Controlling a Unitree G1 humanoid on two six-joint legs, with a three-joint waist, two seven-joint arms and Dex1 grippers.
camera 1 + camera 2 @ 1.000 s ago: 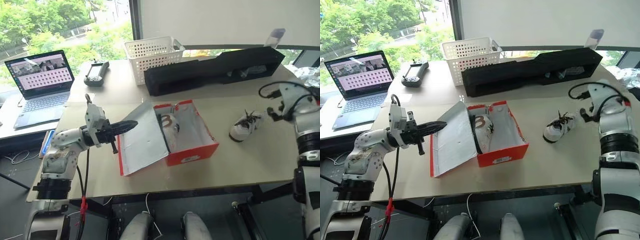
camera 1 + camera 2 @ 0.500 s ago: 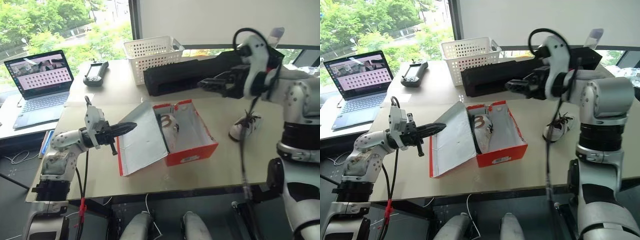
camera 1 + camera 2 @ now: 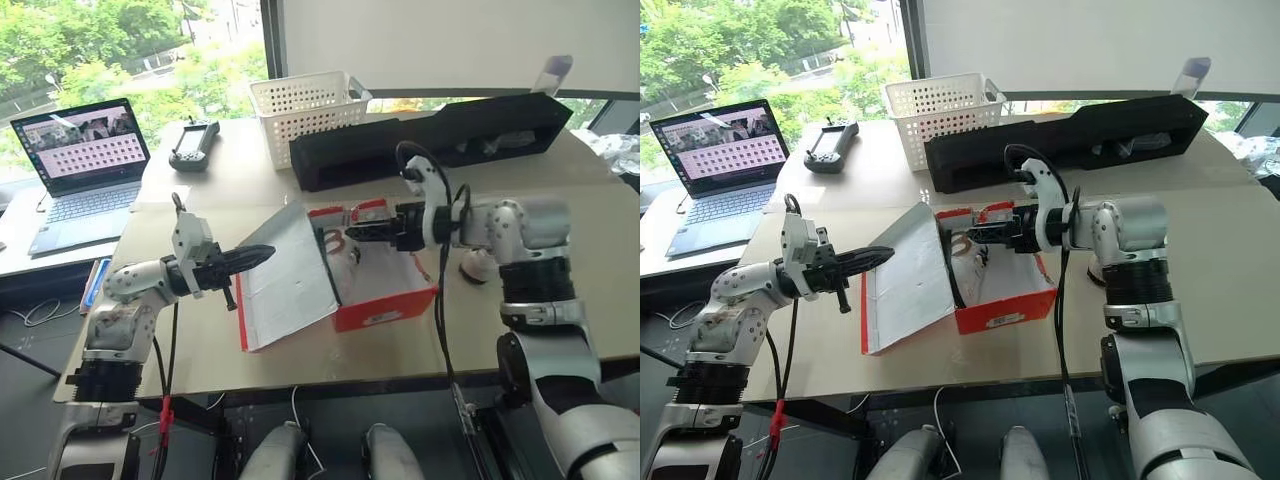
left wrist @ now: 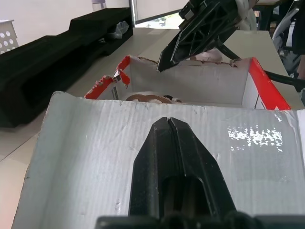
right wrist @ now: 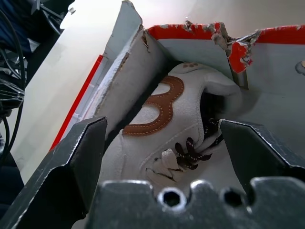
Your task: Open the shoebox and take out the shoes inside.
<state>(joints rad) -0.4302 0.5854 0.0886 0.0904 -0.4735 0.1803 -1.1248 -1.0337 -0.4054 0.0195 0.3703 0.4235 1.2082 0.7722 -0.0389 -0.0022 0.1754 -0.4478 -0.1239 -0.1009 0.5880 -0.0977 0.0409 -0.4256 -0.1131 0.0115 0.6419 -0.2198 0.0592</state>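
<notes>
Frame centre: right gripper (image 3: 352,231), jaws apart, over open shoebox (image 3: 385,300) holding shoe (image 5: 162,138); left gripper (image 3: 268,250) closed against lid (image 3: 290,280).

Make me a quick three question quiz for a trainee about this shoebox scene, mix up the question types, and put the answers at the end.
1. True or false: the red shoebox has its lid flipped open.
2. Which end effector has its fingers spread wide above the box? A) left end effector B) right end effector C) both
3. Fill in: one shoe lies inside the box; the other shoe sits on the ____, partly hidden behind the right arm.

Key: 1 true. 2 B; the left is shut, pointing at the lid. 3 table.
</notes>
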